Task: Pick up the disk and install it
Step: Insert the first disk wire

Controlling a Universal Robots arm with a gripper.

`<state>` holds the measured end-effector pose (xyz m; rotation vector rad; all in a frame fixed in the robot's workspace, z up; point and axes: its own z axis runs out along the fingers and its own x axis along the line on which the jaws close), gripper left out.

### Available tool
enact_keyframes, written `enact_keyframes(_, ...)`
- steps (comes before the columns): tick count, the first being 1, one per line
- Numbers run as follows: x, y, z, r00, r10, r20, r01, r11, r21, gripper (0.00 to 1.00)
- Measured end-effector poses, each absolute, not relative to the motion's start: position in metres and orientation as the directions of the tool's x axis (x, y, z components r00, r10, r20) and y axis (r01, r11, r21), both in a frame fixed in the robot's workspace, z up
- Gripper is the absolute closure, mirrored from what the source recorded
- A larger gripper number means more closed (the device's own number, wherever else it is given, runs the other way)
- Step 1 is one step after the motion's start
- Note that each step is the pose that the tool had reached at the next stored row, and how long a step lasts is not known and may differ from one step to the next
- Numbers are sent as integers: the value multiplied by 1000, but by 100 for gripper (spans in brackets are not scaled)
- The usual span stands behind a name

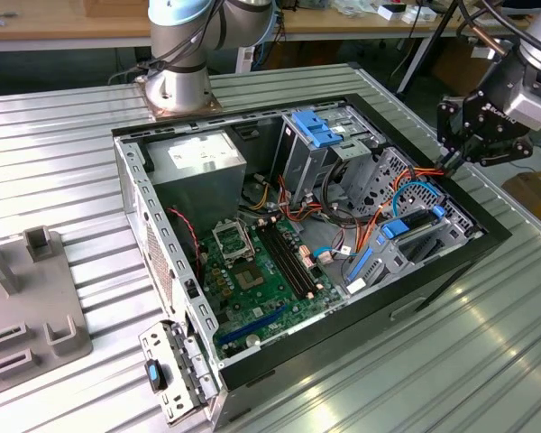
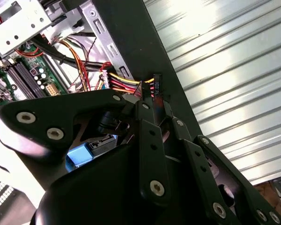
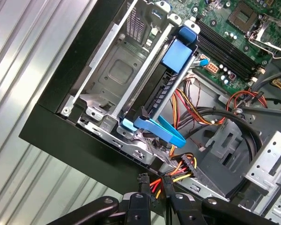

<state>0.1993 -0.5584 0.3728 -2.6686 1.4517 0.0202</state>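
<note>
Black claw [image 3: 155, 196] pinches a wired plug [image 2: 157, 87], while first wrist view shows disk [image 3: 165, 91] seated.

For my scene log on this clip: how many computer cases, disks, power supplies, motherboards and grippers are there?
computer case: 1
disk: 1
power supply: 1
motherboard: 1
gripper: 1
Total: 5

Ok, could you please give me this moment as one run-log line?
black gripper: at rim of black computer case, by red-yellow wires | blue-railed silver-grey rectangular disk: in grey metal bay, apart from gripper
</note>
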Motion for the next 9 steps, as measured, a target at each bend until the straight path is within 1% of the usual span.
enact_keyframes(9, 199, -559, 373, 545, -836, -61, -838, -539, -85, 76)
